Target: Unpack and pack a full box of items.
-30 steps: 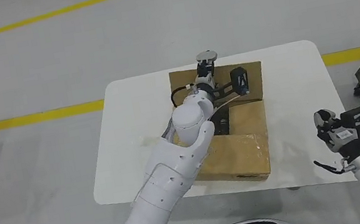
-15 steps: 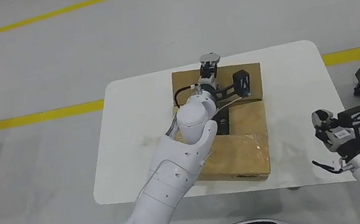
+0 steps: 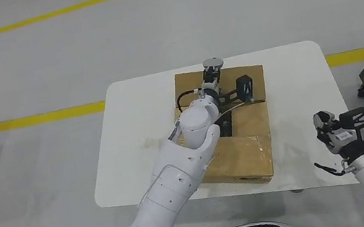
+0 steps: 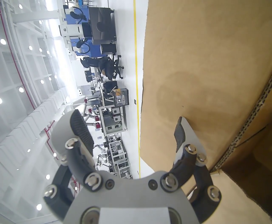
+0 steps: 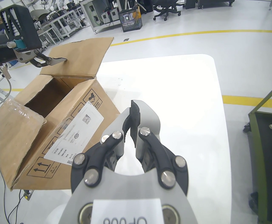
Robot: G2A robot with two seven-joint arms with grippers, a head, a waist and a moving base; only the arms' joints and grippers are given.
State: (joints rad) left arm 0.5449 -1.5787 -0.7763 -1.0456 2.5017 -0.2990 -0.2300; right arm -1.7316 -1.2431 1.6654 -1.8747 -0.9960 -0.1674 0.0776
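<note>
The box [image 5: 63, 110] sits open on the white table [image 5: 170, 84], and here's the worry: the left gripper [image 4: 129, 125], fingers spread wide, has just one finger against the far flap [image 5: 78, 57], near the middle of its width. A push could slide off and let the flap spring back, or shove the whole box along. That arm stretches across the opening to the far side. The right gripper [image 5: 131, 114] hangs off by the table's near corner, fingers pressed together, holding nothing.
</note>
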